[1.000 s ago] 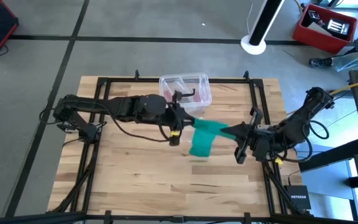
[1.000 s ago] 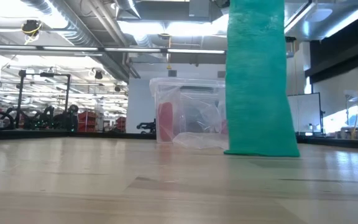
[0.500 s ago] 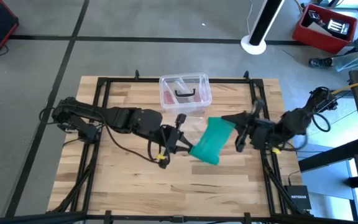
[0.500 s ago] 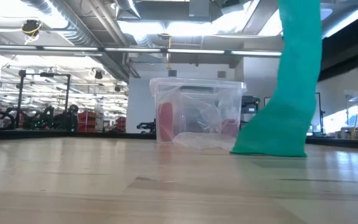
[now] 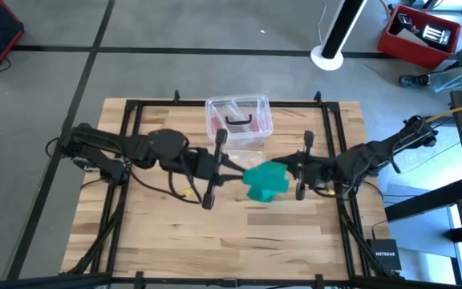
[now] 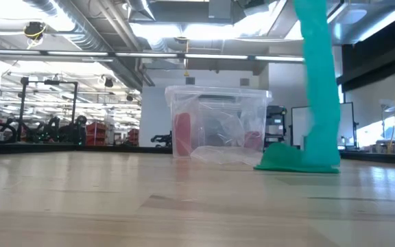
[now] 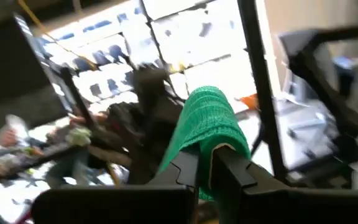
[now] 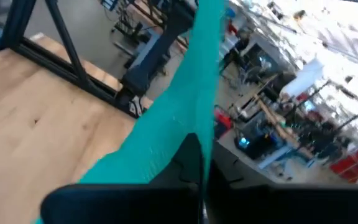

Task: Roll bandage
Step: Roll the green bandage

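— Left pincer [image 5: 229,166], centre of the high view: fingers pressed together on one end of the teal-green soft fabric bandage [image 5: 264,181].
— Right pincer [image 5: 289,171], just right of centre: likewise clamped tight on that strip.
— Bandage itself: hung between both, bunched low, bottom end touching the pale wooden desk [image 5: 175,233] at right in the low view.
— Clear plastic box [image 5: 239,119]: upper centre.
— Writing: only "NETGEAR" on the black box [image 5: 384,258], lower right.

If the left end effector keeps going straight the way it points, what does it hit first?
Past the bandage it grips, the left end effector points across the table at the right end effector, which holds the same bandage. That would likely be met first, though their relative heights are unclear.
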You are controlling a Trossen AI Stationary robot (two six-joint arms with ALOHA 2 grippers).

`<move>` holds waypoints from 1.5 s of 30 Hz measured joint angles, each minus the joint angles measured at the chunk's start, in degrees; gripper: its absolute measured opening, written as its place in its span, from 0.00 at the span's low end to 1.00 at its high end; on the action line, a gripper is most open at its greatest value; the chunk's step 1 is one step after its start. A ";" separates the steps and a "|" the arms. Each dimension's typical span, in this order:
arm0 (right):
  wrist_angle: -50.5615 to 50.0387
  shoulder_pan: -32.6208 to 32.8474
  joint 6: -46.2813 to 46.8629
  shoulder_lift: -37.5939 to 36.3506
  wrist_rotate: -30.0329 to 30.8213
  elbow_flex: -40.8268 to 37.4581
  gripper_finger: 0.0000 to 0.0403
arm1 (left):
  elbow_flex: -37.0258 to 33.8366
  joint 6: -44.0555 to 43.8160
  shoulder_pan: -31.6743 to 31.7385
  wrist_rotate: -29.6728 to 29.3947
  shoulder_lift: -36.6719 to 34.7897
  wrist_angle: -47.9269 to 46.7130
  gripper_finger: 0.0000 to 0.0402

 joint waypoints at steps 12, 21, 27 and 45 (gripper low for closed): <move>5.85 -0.31 9.76 5.11 1.01 -0.63 0.01 | -0.02 2.38 4.02 -9.33 -0.11 1.59 0.04; 4.44 -0.26 18.28 4.70 3.86 5.09 0.34 | -0.02 2.58 3.97 -9.41 -0.11 1.86 0.04; -6.85 -0.22 25.76 4.37 2.90 9.16 0.56 | -0.02 2.48 3.76 -9.48 -0.16 1.71 0.04; -3.22 -0.22 39.41 4.43 1.27 -8.31 0.62 | -0.02 2.52 3.80 -9.48 -0.16 1.56 0.04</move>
